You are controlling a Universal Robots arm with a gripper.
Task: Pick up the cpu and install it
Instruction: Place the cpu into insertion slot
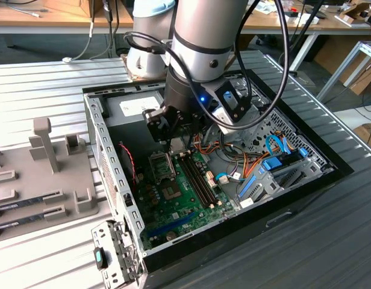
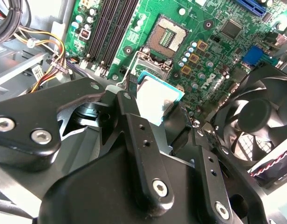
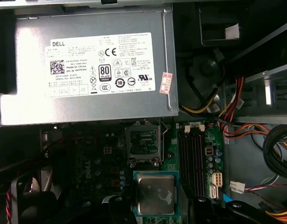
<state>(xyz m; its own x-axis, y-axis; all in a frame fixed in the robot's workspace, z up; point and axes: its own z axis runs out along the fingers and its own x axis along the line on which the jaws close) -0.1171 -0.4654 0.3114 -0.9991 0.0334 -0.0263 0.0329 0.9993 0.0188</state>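
— Gripping anything?
— Yes: pinching the cpu [image 3: 155, 193] between the jaws, by two opposite edges. Holding it just beside the open socket [image 3: 143, 144], on the side toward the grey power box [image 3: 87, 70], seemingly clear of the board.
— Risky from here?
— Probably. Could bend the socket pins if brought down tilted or off-centre; looks slightly canted in the second wrist view. Could also slip from so thin a grip, or catch the socket's metal frame.

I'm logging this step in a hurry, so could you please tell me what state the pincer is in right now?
Pincer: closed on the processor chip, which is not yet in the socket.
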